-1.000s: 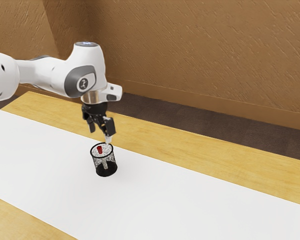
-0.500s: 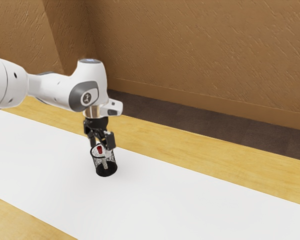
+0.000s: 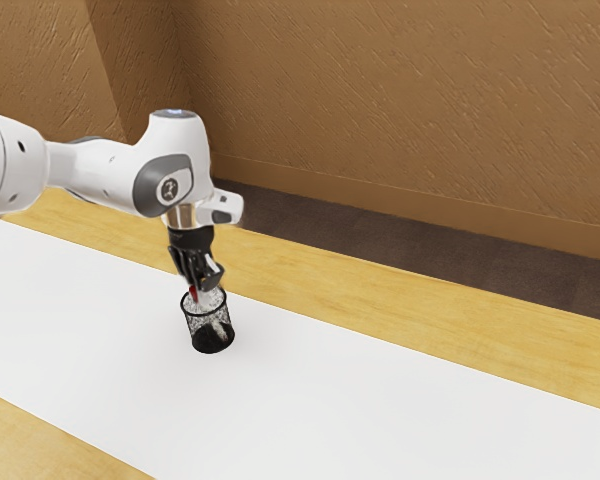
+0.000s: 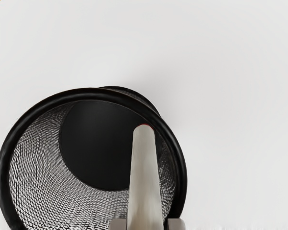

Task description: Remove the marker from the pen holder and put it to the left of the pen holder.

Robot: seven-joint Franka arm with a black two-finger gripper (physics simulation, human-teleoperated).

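Observation:
The black gripper (image 3: 207, 286) is low over the mesh pen holder (image 3: 211, 341), its fingers drawn together around the upper part of the marker. The marker's red part (image 3: 194, 294) shows at the holder's rim, and its pale body slants down inside the mesh. In the wrist view, the gripper's two fingertips (image 4: 147, 224) flank the whitish marker (image 4: 144, 177), which runs over the inside of the round pen holder (image 4: 86, 94) near one side of its rim. The pen holder stands upright.
A long white sheet (image 3: 360, 400) lies across the wooden table (image 3: 460, 330), under the pen holder. Beyond the table's far edge are a dark floor and a brown wall.
The gripper came down to the holder, its fingers closed on the marker, and it then rose slightly. The marker's red part and lower end have shifted within the holder.

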